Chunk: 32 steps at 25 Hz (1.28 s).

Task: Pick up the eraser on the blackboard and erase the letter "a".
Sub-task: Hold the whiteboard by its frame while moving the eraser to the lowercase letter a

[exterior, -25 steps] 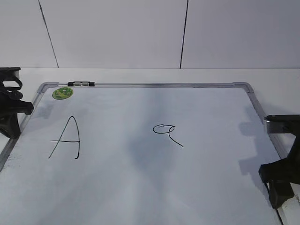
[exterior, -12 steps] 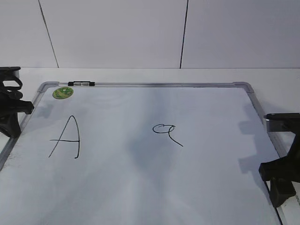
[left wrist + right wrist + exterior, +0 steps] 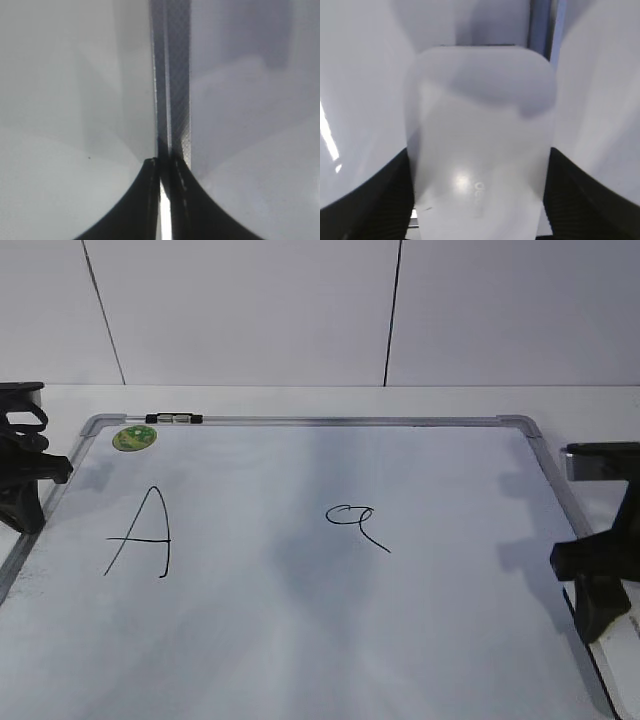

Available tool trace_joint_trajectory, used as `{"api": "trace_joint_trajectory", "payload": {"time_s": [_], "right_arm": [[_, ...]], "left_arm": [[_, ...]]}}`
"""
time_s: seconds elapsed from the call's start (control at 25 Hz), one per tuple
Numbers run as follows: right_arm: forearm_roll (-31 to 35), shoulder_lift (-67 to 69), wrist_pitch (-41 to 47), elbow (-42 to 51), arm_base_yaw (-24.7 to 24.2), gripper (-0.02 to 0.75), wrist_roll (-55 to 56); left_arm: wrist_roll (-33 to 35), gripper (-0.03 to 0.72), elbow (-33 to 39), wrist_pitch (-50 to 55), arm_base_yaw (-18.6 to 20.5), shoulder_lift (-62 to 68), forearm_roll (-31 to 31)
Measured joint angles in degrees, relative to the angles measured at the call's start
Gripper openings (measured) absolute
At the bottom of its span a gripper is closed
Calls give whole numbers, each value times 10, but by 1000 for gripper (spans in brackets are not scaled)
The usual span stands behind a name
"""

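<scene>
Right gripper (image 3: 479,200) has its dark fingers (image 3: 375,200) either side of the eraser (image 3: 480,145), a white rounded block with faint grey lettering, clamped at the blackboard's (image 3: 300,640) three o'clock edge; left gripper (image 3: 165,167) sits pinched together over the silver frame at nine o'clock. Board lies flat on a white table (image 3: 300,400) under a pale panelled wall (image 3: 250,310), the letter "a" (image 3: 355,524) just right of centre, a flattened black loop with slanting tail, a capital "A" (image 3: 143,535) toward nine o'clock

One blackboard (image 3: 300,640), one eraser (image 3: 480,145), two letters, one sticker (image 3: 133,438)
</scene>
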Motion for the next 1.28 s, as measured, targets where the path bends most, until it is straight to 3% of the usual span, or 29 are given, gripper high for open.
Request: {"api": "trace_joint_trajectory", "payload": {"time_s": [0.28,0.68,1.28], "right_arm": [[20,19,11,-119,0,548,-12],[69,169,47,-318,3,548,-42],[52,379,87,-511,93,547,-45]], "left_arm": [[0,16,0,0,0,0,0],[0,16,0,0,0,0,-1],[0,16,0,-1,0,0,-1]]}}
